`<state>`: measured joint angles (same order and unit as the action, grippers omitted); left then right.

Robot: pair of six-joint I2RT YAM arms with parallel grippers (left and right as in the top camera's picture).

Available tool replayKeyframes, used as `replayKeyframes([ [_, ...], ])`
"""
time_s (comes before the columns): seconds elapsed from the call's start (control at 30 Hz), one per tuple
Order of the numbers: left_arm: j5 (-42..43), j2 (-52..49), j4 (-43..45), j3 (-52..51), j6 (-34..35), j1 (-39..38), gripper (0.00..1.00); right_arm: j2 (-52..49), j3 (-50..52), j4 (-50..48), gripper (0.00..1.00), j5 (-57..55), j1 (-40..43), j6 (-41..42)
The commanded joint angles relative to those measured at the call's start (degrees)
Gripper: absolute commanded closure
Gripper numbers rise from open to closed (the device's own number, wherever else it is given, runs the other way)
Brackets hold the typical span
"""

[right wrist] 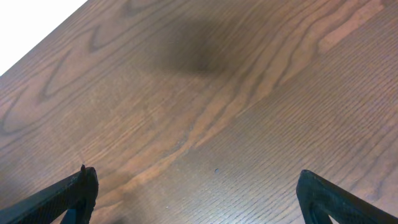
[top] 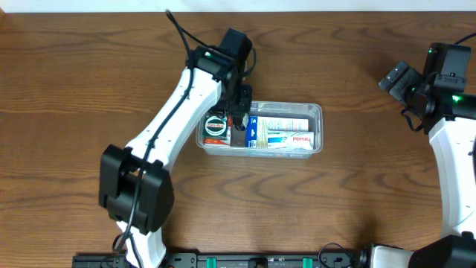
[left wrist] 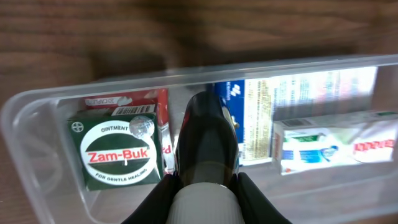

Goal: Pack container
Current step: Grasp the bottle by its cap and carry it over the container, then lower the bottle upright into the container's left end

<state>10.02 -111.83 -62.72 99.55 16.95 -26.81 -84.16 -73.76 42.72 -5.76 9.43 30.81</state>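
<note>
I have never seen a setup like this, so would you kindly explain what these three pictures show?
Two white robot arms work at a brown wooden table. One picture looks down from above; the other two come from cameras on each wrist. The left gripper is above the clear plastic rectangular container, shut on a glossy black item with a pale cap, likely a bottle. Inside lie a green Zam-Buk box and a white carton with blue print. The right gripper hangs open over bare wood, holding nothing.
</note>
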Motion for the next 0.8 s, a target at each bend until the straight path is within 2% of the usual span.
replayKeyframes([
  [0.0, -2.3, -0.3, -0.2, -0.6, 1.9, -0.1, 0.74, -0.1, -0.2, 0.2, 0.01, 0.0, 0.3, 0.4],
  [0.13, -5.2, -0.3, -0.7, -0.9, 2.9, -0.2, 0.75, -0.1, -0.2, 0.2, 0.01, 0.0, 0.3, 0.4],
  [0.4, -5.4, -0.4, 0.4, -1.5, 3.6, -1.0, 0.75, -0.1, -0.2, 0.2, 0.01, 0.0, 0.3, 0.4],
  [0.77, -6.7, -0.4, 4.2, -5.6, 8.0, -2.3, 0.74, -0.1, -0.2, 0.2, 0.01, 0.0, 0.3, 0.4],
])
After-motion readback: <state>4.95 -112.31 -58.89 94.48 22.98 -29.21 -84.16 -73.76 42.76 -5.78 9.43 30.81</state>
